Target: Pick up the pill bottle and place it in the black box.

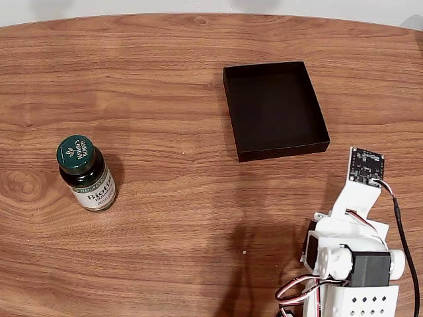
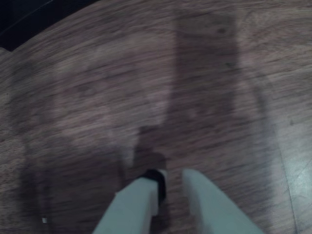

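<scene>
Two pale fingers (image 2: pixel 141 200) of the gripper (image 2: pixel 171 178) come up from the 6 o'clock edge of the wrist view, tips close w/ only a slim gap between them, nothing in the gap; looks near-clenched. A small black pad sits on the inner tip of the finger on the left. Below the tips: bare brown wood-grain tabletop (image 2: pixel 97 97), blurry, w/ soft shadows. A dark strip shows at the 11 o'clock corner of that view; can't tell what it is.

Fixed view: white plastic arm (image 1: pixel 350 257) w/ black servo blocks and red/white/black wires sits at the 5 o'clock corner of the wooden table (image 1: pixel 165 79). A small dark circuit board w/ cable sticks out of its top end. Fingers not distinguishable here.

Small dark amber round pill bottle (image 1: pixel 88 174) w/ dark green screw cap and white-and-green "Biotin" label stands at approx. 9 o'clock on the table, well apart from the arm.

Shallow matte black rectangular box (image 1: pixel 274 109) w/ low walls sits at approx. 1 o'clock, near the arm's top end, not touching; well apart from the bottle.
</scene>
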